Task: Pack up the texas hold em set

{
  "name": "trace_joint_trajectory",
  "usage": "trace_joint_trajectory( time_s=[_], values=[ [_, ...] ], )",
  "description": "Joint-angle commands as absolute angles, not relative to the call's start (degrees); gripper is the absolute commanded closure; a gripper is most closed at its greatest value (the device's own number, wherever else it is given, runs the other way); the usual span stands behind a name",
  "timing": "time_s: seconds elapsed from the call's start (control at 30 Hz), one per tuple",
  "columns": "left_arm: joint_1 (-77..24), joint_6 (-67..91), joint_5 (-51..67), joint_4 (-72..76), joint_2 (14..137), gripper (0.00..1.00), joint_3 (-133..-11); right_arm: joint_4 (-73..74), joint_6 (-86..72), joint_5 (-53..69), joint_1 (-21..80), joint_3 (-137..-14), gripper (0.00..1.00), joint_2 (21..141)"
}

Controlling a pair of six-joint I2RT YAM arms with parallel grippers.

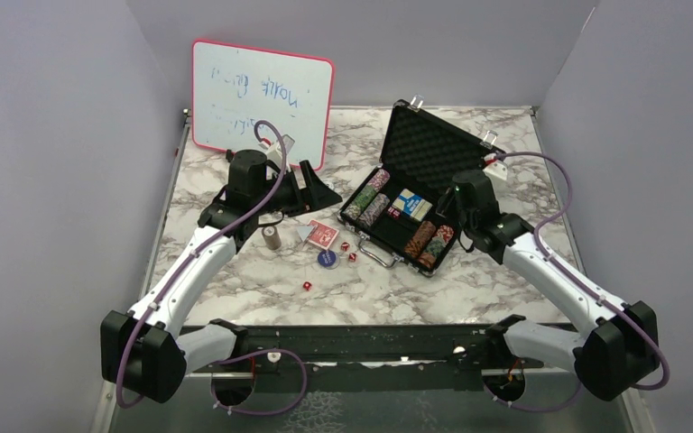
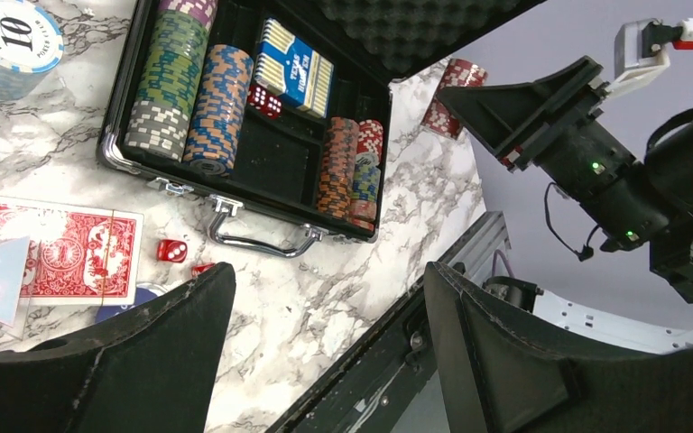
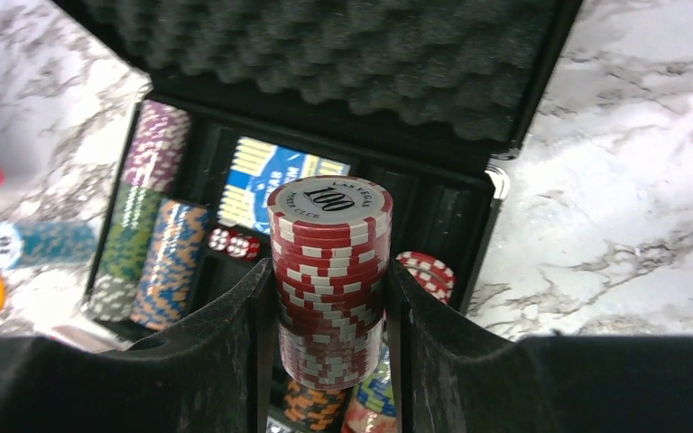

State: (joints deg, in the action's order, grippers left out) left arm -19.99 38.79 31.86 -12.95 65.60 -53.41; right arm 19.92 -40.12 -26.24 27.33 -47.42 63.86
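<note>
1. Lower centre of the overhead frame: a lone die (image 1: 307,286), tiny and red, sits by itself on the marble table (image 1: 523,298).
2. Just above it lies the blue button (image 1: 327,258), round and flat, with the loose dice (image 1: 345,245) to its right.
3. Next up are the red-backed cards (image 1: 322,234), lying flat just left of the case handle. Behind them a blue-and-white stack (image 1: 272,238) stands upright, and the left wrist view shows "10" on its top chip.
4. Centre-left, the left gripper (image 2: 325,271) hangs above the cards with its jaws spread wide and nothing between them.
5. Centre-right is the black case (image 1: 429,149), open, with its egg-crate foam lid tilted back and its metal handle (image 1: 379,253) facing the near side.
6. Inside it, striped multicolour chip stacks (image 2: 219,108) lie on their sides in the left and right troughs. A blue card box (image 2: 296,79) sits in the middle, with the stowed dice (image 2: 264,101) touching it.
7. Over the case's right end, the right gripper (image 3: 328,271) is clamped on a red-and-white stack (image 3: 329,203). The stack is upright, marked "100", and held above the right trough.
8. Upper left, the pink-framed whiteboard (image 1: 262,99) leans on the back wall.
</note>
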Motion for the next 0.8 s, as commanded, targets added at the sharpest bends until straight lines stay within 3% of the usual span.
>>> trace_joint_trajectory(
  time_s=[0.0, 0.77],
  values=[
    [-19.8, 39.4, 32.7, -12.4, 63.6, 0.21, -52.1, 18.0, -42.3, -30.6, 24.2, -46.5, 0.81, 65.4],
    [-19.8, 39.0, 33.1, -12.5, 64.1, 0.21, -51.8, 14.1, -43.1, -35.9, 21.7, -44.1, 0.84, 74.0]
  ],
)
